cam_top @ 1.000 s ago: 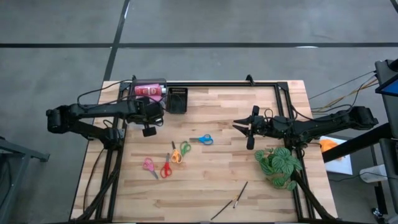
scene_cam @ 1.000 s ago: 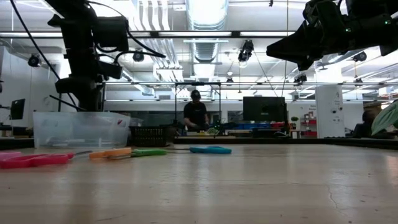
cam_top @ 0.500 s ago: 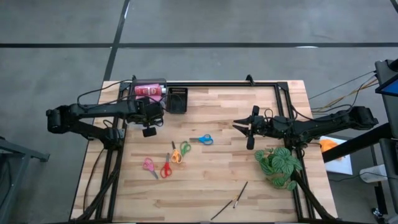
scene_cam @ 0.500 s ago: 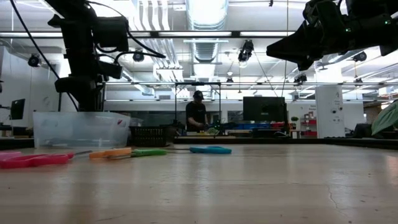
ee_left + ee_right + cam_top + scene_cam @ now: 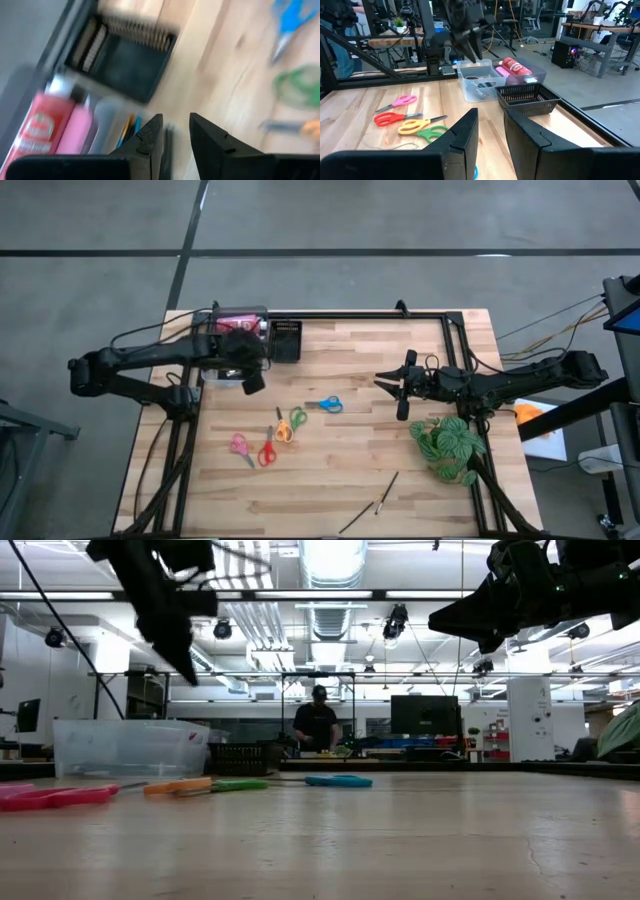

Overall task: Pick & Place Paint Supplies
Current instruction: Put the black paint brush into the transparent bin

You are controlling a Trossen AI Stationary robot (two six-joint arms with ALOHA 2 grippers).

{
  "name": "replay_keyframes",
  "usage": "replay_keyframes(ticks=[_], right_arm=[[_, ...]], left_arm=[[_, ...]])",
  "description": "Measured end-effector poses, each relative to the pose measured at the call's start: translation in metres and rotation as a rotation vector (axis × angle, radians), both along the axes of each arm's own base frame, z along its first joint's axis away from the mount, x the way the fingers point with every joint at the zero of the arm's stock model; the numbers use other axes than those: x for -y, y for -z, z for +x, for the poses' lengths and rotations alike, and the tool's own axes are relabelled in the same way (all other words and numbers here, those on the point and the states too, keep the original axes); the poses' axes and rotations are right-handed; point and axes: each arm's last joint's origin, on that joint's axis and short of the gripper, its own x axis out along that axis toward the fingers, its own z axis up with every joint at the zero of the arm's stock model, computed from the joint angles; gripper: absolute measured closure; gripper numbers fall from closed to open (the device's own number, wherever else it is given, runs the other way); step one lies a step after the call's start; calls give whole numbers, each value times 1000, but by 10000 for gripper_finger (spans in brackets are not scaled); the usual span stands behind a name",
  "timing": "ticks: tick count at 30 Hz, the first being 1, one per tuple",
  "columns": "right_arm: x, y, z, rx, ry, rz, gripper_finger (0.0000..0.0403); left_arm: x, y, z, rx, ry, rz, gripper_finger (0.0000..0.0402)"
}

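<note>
L gripper [image 5: 252, 377]: raised over the table's far-left corner, just beside the clear tub [image 5: 232, 323] and the black basket [image 5: 285, 341]. Fingers [image 5: 150, 137] stand a little apart w/ a narrow gap, nothing between them in wrist view.
R gripper [image 5: 402, 388]: hangs above table right of centre, near the plant [image 5: 448, 446]. Fingers [image 5: 462, 132] slightly parted, empty.
Clear tub: far-left corner, touching or just beside the black basket. Grey tub behind it holds a red tube [image 5: 35, 127], a pink bottle [image 5: 72, 132] next to it; clear tub holds brush handles [image 5: 127, 127] in blue/orange; wrist view is blurred, can't count them.
Black basket: right of the tub, at the far edge. Looks empty.
Blue scissors [image 5: 325, 404]: flat on wood near table centre, apart from the others.
Orange scissors [image 5: 283, 429]: left of centre, touching or overlapping green scissors [image 5: 297, 418].
Red scissors [image 5: 267, 450]: just beside the orange pair, toward the near edge.
Pink scissors [image 5: 240, 446]: left of red pair, close by.
Brushes [image 5: 386, 492]: two thin ones lying loose near the table's near edge, well apart from the tub; one slants by the edge [image 5: 354, 521].
Plant: green leafy, right side, by the R arm.
Table [image 5: 350, 360]: light wood slats, black frame along far and side edges.
Low view: tub [image 5: 130, 746] at left, scissors in a row in front; a person [image 5: 317, 724] stands far back in the room.
</note>
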Motion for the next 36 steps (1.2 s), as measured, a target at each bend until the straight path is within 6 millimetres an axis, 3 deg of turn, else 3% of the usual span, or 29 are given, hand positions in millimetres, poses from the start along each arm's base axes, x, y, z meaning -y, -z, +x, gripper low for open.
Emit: replay_keyframes(ticks=[8,16,26,36], right_arm=[[0,0,0,0,0,0,312],[0,0,0,-1,0,0,312],[0,0,0,0,0,0,312],[0,0,0,-1,0,0,312]], left_arm=[[19,-26,6,433,153,31,303],[49,-22,-1,742,340,97,303],[92,-3,-29,917,523,132,303],[98,11,-47,949,508,224,303]])
